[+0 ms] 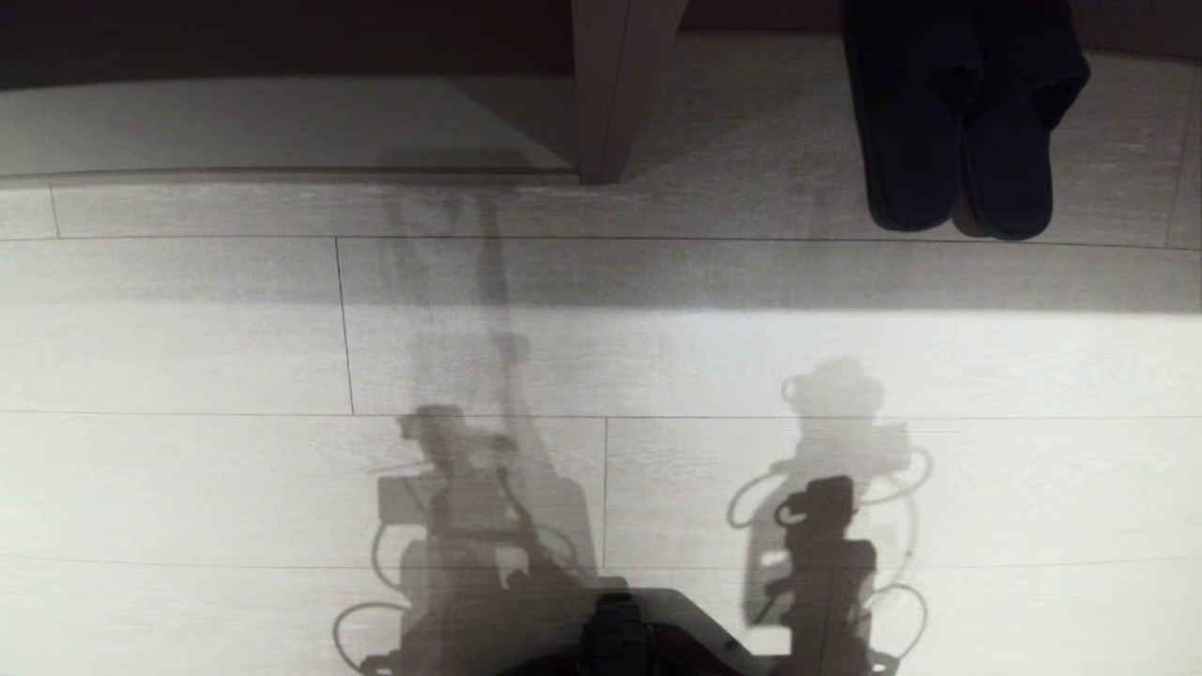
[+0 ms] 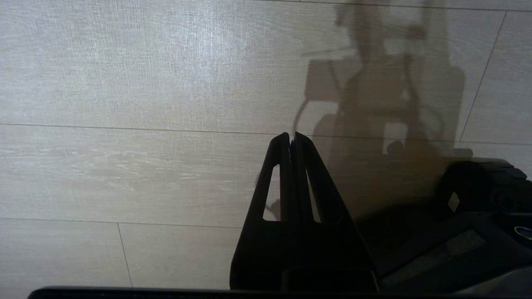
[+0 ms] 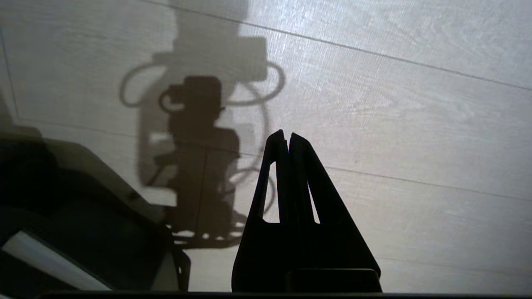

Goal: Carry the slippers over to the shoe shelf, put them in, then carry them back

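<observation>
Against the floor's far edge, right of the upright panel (image 1: 615, 89), your dark charcoal fabric slippers (image 1: 958, 141) lay paired, ungrasped. Right gripper (image 3: 286, 137) and left gripper (image 2: 291, 138) were both clenched empty; the next reach probably needed opened jaws.

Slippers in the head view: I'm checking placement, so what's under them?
The slippers lie side by side on pale wood-grain floor. Their far ends vanish into dark shadow, so what's beneath there is hidden.

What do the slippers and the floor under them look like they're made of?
Slippers: probably soft fabric, felt or fleece; dark, matte, no shine, rounded closed toes. A thin paler edge at the base suggests a separate sole. Floor: pale wood-grain planks, laminate or vinyl by the look; straight seams, fine printed-looking grain, a faint sheen where light falls.
</observation>
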{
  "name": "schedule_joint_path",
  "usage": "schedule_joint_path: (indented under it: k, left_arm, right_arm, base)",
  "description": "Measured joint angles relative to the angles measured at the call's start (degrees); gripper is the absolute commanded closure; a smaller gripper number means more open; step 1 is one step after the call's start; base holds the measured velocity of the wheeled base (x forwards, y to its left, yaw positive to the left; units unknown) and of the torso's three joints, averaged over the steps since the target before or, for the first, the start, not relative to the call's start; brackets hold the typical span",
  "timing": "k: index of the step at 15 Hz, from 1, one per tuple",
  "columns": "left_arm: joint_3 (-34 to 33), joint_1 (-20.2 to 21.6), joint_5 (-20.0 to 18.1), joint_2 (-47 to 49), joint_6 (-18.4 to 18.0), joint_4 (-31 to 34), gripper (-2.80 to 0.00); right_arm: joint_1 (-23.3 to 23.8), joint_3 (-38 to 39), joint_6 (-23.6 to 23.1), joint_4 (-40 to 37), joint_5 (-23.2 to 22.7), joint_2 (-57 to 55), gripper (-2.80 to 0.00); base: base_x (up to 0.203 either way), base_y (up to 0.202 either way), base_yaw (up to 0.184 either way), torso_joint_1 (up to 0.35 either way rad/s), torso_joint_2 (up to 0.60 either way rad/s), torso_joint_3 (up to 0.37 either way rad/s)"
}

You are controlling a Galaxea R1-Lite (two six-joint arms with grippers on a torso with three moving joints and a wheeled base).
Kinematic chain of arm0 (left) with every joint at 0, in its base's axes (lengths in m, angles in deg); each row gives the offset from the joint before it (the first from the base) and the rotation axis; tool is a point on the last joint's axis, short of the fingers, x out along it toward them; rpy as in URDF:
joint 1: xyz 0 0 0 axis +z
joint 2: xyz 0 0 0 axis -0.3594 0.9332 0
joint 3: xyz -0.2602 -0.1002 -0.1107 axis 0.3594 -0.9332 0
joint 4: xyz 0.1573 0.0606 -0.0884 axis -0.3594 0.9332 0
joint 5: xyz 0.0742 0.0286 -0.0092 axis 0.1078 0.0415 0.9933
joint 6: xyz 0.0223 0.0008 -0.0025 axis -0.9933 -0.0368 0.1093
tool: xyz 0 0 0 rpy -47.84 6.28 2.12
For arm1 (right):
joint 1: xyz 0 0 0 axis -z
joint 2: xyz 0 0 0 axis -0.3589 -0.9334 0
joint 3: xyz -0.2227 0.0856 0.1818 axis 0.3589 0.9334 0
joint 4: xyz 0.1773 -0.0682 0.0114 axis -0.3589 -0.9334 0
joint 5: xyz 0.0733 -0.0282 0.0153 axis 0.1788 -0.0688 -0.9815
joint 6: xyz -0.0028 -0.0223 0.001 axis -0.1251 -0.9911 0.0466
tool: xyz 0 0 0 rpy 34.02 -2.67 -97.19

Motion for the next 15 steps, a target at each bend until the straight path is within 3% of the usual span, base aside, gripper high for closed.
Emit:
schedule_joint_path:
  k: [7,9,15]
  left_arm:
    - [0.0,0.0,0.0,0.0,0.0,0.0,0.00]
    - [0.0,0.0,0.0,0.0,0.0,0.0,0.00]
    - [0.0,0.0,0.0,0.0,0.0,0.0,0.00]
  right_arm:
    - [1.5,2.8,4.4,-10.3,-4.7,12.8,0.00]
    - [1.6,2.8,7.1,-10.7,-4.8,14.6,0.00]
    - [1.6,2.8,7.5,-10.6,-4.7,15.8,0.00]
  base:
    - [0.000,0.000,0.000,0.000,0.00,0.000]
    - [0.000,0.000,0.000,0.000,0.00,0.000]
    - [0.000,0.000,0.000,0.000,0.00,0.000]
